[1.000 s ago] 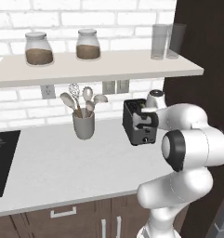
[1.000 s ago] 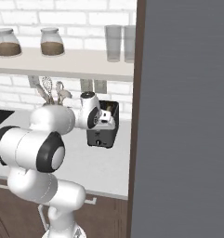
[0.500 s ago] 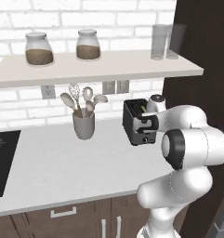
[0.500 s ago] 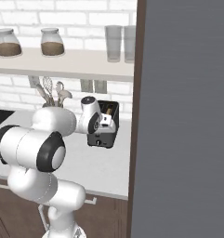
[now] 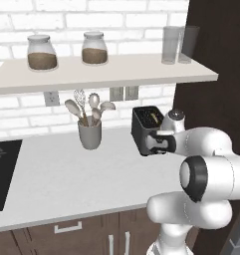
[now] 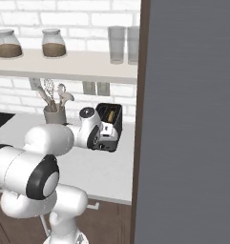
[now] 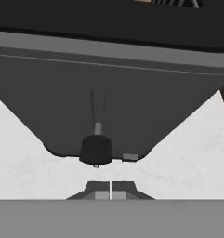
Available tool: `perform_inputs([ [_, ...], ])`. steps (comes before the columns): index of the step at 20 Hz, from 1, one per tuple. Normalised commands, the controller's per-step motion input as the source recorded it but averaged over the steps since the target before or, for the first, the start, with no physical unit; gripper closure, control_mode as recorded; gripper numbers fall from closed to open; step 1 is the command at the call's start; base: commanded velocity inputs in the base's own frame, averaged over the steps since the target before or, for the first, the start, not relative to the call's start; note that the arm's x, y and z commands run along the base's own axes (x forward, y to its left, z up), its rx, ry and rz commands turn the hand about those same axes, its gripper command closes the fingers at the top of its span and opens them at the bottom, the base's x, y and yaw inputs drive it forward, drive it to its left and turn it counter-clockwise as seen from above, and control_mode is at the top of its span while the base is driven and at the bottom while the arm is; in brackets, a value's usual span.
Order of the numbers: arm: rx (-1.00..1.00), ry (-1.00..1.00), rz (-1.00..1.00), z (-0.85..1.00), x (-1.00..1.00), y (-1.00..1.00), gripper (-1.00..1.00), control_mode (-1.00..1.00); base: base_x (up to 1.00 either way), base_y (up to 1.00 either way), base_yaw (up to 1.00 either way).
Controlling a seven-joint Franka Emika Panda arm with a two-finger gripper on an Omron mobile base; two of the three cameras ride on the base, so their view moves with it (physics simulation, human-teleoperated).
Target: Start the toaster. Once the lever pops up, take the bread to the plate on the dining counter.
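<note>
Left base view: pincer [image 7: 110, 191] pressed together by toaster [image 5: 146, 128], utensil cup [image 5: 90, 134] well apart.

A home kitchen, rendered rather than photographed; the back wall [image 5: 22, 107] is white brick with outlets [image 5: 124, 93] set into it; a pale shelf [image 5: 106, 72] carries two lidded jars [image 5: 42, 52] of brown stuff, perhaps grain or coffee, and two clear tumblers [image 5: 179, 44]; below runs a light counter [image 5: 76, 174] over dark wood drawers [image 5: 66, 230]; on it stand a grey utensil cup [image 5: 89, 134] with spoons and a whisk, and a dark toaster [image 5: 147, 130]; a black cooktop [image 5: 4, 172] lies at the left edge.
</note>
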Motion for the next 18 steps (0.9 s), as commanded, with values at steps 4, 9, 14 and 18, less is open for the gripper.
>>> perform_inputs([
  [4, 0.05, -0.18, -0.01, 0.24, -0.35, 0.0, 1.0, -1.0, 0.0, 0.0, 0.0],
  [9, 0.06, -0.13, -0.02, 0.54, -0.08, 0.0, 1.0, -1.0, 0.0, 0.0, 0.0],
  [14, 0.0, -0.04, -0.02, 0.46, 0.0, 0.0, 1.0, -1.0, 0.0, 0.0, 0.0],
  [18, 0.0, 0.05, 0.0, 0.51, 0.0, -0.01, 1.0, -1.0, 0.0, 0.0, 0.0],
])
